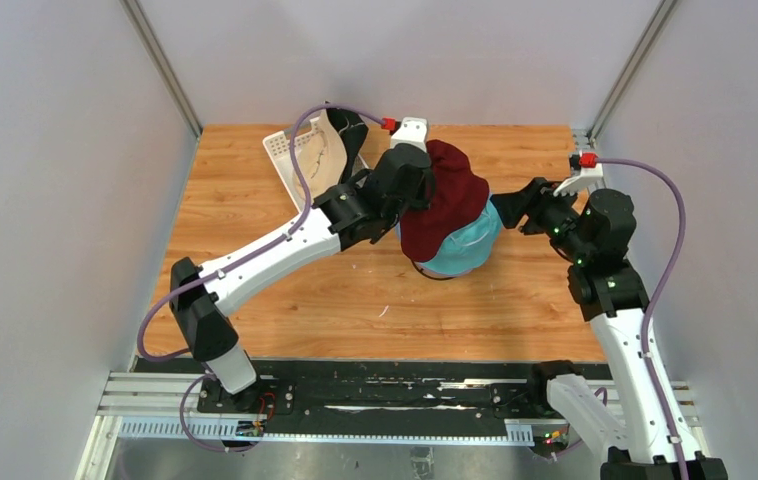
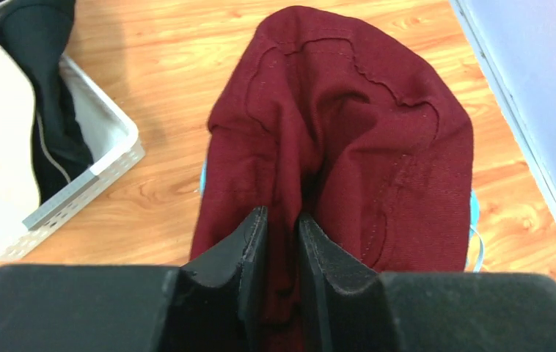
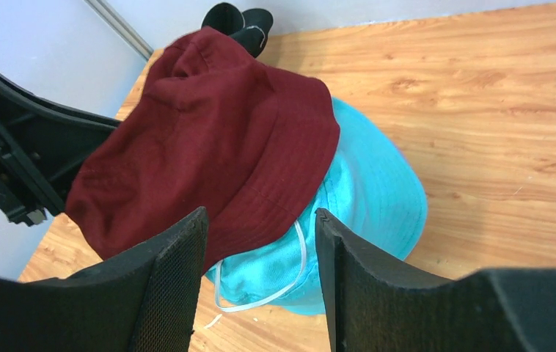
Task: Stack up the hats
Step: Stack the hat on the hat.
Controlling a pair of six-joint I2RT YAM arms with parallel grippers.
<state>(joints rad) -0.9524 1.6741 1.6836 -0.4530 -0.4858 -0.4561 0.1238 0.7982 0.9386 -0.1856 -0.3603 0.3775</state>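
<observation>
The dark red hat [image 1: 445, 195] sits slumped over the teal hat [image 1: 473, 248], past the middle of the table [image 1: 285, 330], nearer its far edge. The left gripper [image 2: 282, 214] is narrow, a fold of red cloth between its fingers; whether it grips, I cannot tell. The right gripper [image 3: 260, 216] stands open beside the teal brim, holding nothing

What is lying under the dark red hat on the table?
A teal hat lies under the dark red hat, its brim showing at one side. Anything below the teal hat is covered but for a pinkish edge and a dark cord.
</observation>
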